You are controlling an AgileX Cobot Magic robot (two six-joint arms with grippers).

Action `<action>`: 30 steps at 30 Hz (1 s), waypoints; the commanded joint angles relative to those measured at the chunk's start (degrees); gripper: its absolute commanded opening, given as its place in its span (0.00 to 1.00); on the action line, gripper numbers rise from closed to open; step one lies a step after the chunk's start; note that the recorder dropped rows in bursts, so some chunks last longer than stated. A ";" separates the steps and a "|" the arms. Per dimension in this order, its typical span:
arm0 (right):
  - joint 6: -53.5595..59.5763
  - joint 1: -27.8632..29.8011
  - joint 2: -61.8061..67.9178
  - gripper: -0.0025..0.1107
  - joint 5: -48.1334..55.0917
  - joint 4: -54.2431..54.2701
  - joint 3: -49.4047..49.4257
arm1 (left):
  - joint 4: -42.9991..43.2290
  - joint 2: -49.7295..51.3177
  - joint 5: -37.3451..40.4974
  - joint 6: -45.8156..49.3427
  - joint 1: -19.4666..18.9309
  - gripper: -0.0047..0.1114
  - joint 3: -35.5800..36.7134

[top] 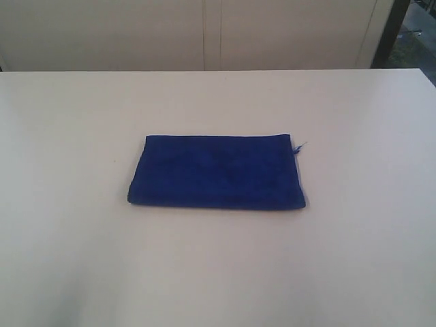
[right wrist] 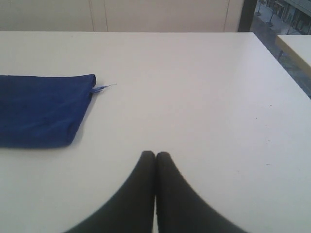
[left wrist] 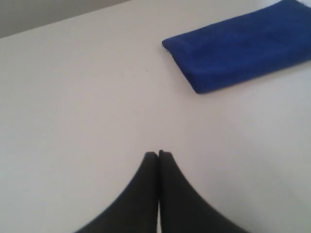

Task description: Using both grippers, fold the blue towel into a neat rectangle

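Black jaws of the left gripper (left wrist: pixel 158 154) and the right gripper (right wrist: pixel 155 154) are pressed together on nothing, both over the near side of the white table (top: pixel 68 238). Between them and farther in, well apart from both, the blue towel (top: pixel 218 172) lies folded into a rectangle, long axis left to right, neither arm clearly nearer; a pale panelled wall (top: pixel 204 34) stands behind.

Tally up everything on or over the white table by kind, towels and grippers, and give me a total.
Towels: 1, the blue towel, folded into a rectangle
Grippers: 2, the left gripper and the right gripper, both shut and empty
Total: 3
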State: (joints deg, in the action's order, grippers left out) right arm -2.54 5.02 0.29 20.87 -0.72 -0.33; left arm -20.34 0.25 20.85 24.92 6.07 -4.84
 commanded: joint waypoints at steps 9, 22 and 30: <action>-0.28 0.26 -0.29 0.02 -0.78 -0.57 0.33 | 24.39 -0.25 0.13 -33.31 -0.20 0.04 0.48; -0.28 0.26 -0.29 0.02 -0.78 -0.57 0.33 | 21.95 -0.25 -5.32 -29.58 -0.09 0.04 4.84; -0.28 0.26 -0.29 0.02 -0.78 -0.57 0.33 | 18.70 -0.25 -5.92 -23.39 -0.09 0.04 4.84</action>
State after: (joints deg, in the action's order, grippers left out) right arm -2.54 5.02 0.29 20.87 -0.72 -0.33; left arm -0.56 0.25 15.35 0.43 6.07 -0.38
